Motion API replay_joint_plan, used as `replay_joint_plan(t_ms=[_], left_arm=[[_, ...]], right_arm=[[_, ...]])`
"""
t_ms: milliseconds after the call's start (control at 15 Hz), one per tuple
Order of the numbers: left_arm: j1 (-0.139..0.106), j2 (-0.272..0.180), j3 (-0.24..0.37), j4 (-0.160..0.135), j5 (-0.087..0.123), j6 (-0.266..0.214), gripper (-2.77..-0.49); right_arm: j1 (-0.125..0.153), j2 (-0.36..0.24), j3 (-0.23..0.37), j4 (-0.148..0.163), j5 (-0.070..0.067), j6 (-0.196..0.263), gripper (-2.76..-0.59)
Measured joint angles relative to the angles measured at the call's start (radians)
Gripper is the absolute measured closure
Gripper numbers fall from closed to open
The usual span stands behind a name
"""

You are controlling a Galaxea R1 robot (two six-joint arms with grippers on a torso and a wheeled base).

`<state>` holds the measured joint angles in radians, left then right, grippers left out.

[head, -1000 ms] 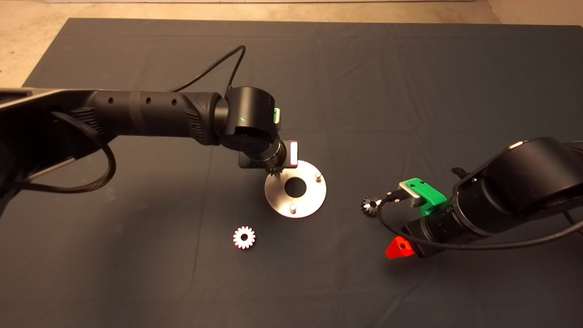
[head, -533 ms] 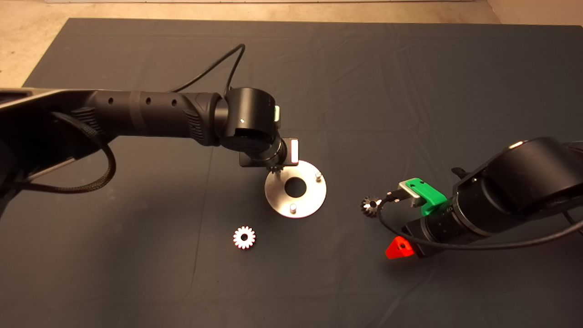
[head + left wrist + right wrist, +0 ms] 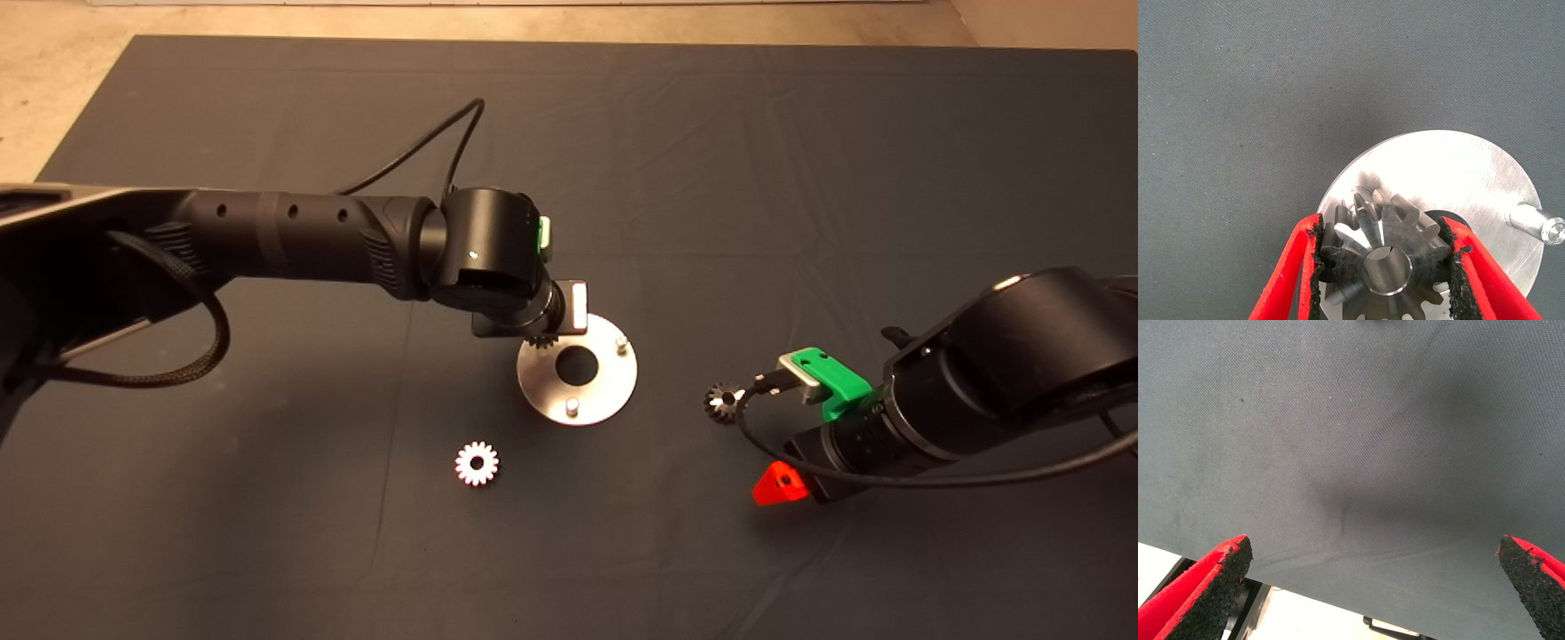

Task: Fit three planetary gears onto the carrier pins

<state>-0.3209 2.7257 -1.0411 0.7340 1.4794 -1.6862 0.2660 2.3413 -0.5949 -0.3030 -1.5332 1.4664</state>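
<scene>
No readable text, label or number anywhere.

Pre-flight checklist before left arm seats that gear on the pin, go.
1. Grip: left gripper fingers clamp the gear on both sides. Ok.
2. Gear over plate: at its edge nearest the left arm. Ok.
3. Bore lined up with target pin: pin hidden behind the gear. Cannot tell.
4. Other two pins bare. Ok.
5. Spare gears: one on the mat in front of the plate, one near the right arm. Ok.
6. Right gripper open, away from the plate. Ok.
</scene>
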Motion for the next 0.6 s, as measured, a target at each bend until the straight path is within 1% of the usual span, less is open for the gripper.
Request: replay_joint_plan(t_ms=[133, 267, 400, 467, 600], left_arm=[[0.000, 0.000, 0.000, 0.026, 0.000, 0.000, -0.95], [0.005, 0.000, 0.000, 0.033, 0.001, 0.001, -0.95], [0.025, 0.000, 0.000, 0.048, 0.003, 0.001, -0.95], [0.027, 0.000, 0.002, 0.056, 0.003, 0.001, -0.95], [0.028, 0.000, 0.003, 0.059, 0.004, 0.002, -0.95]], right_arm=[[0.000, 0.000, 0.000, 0.000, 0.000, 0.000, -2.75], [0.000, 0.000, 0.000, 0.000, 0.000, 0.000, -2.75], [0.000, 0.000, 0.000, 0.000, 0.000, 0.000, -2.75], [0.000, 0.000, 0.000, 0.000, 0.001, 0.000, -2.75], [0.000, 0.000, 0.000, 0.000, 0.001, 0.000, -2.75]])
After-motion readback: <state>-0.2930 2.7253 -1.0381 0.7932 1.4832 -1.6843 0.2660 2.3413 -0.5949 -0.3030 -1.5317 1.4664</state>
